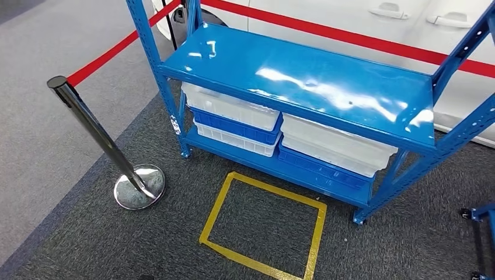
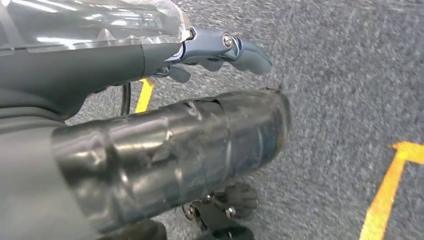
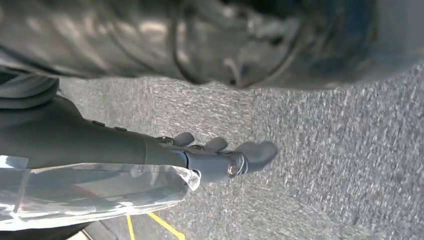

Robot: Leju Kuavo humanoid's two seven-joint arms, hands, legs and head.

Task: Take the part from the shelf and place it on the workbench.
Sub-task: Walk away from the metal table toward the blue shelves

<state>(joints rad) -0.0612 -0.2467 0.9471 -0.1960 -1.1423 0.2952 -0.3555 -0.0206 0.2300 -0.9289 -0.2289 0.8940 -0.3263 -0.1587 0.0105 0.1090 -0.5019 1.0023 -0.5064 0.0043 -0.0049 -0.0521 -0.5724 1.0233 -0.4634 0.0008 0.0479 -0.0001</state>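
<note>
A blue metal shelf (image 1: 303,76) stands ahead of me, its glossy top board bare. On its lower board sit stacked white bins (image 1: 227,105) and blue bins (image 1: 233,125), with more at the right (image 1: 338,143); the board above hides their insides. My left hand (image 2: 220,50) hangs over the grey carpet with its fingers loose and holds nothing. My right hand (image 3: 220,157) hangs the same way, fingers apart and holding nothing.
A yellow tape square (image 1: 217,207) marks the carpet in front of the shelf. A chrome stanchion (image 1: 96,131) with a red belt (image 1: 117,52) stands at the left. A white car (image 1: 350,17) is behind the shelf. Another blue frame (image 1: 481,213) shows at the right edge.
</note>
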